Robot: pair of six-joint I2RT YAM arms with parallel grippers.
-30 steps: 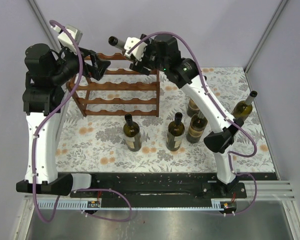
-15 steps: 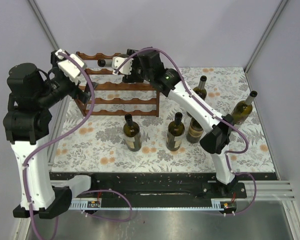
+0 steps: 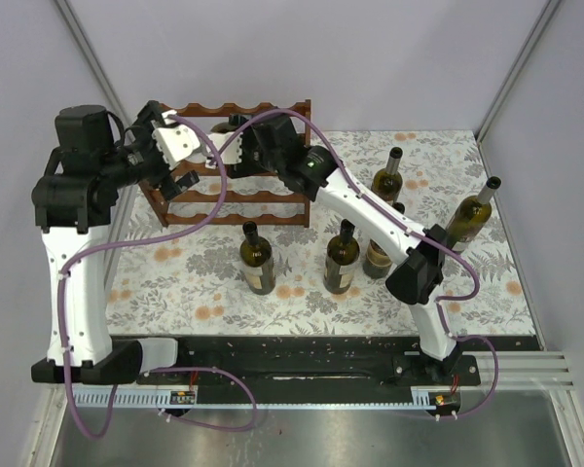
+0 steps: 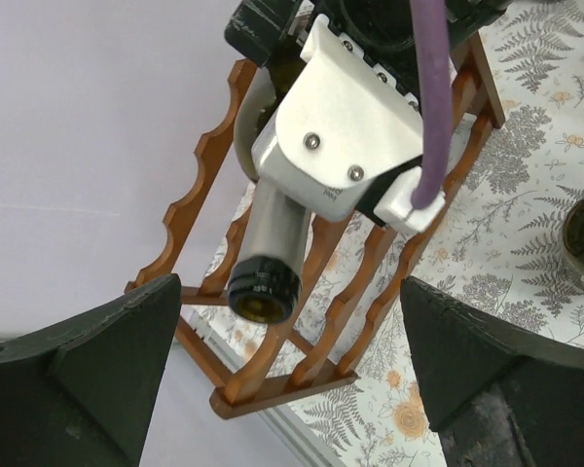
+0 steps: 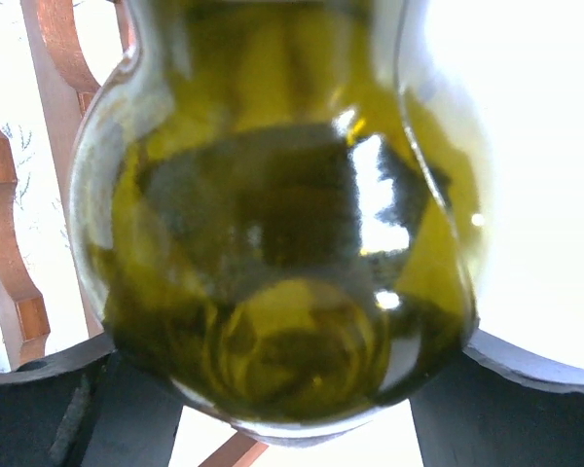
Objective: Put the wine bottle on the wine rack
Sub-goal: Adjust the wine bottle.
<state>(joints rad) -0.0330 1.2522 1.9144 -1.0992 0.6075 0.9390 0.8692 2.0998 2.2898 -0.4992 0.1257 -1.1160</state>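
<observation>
Five upright dark-glass bottles [image 3: 256,258] are left standing on the fern-printed tablecloth [image 3: 195,282], all in front of or off the right end of the reddish-brown wooden wine rack [image 3: 273,197] with its scalloped rails. Closer to that rack, the left gripper [image 4: 290,360] has been swung in to the rack's left end within the last second, having been held farther out before. Its black fingers [image 4: 88,370] are spread fully apart and nothing is held between them; the rack, the right gripper and the bottle it holds are seen through the gap. Beyond it, the green glass wine bottle [image 4: 275,229], grey-foiled at the neck, has been brought by the right gripper [image 5: 277,399] from higher above the rack down to the level of the rack's top rails. It is now held on its side there, with its mouth turned roughly toward the rack's left end. The right fingers are closed around the bottle's broad body near the shoulder, so they are set fairly wide yet fully occupied. Whether the glass is already borne by the scallops cannot be told, since the contact is hidden by the gripper. The carry is judged all but done: the bottle remains to be settled into a cradle and released. If it were released too early, it could roll off the rails.
</observation>
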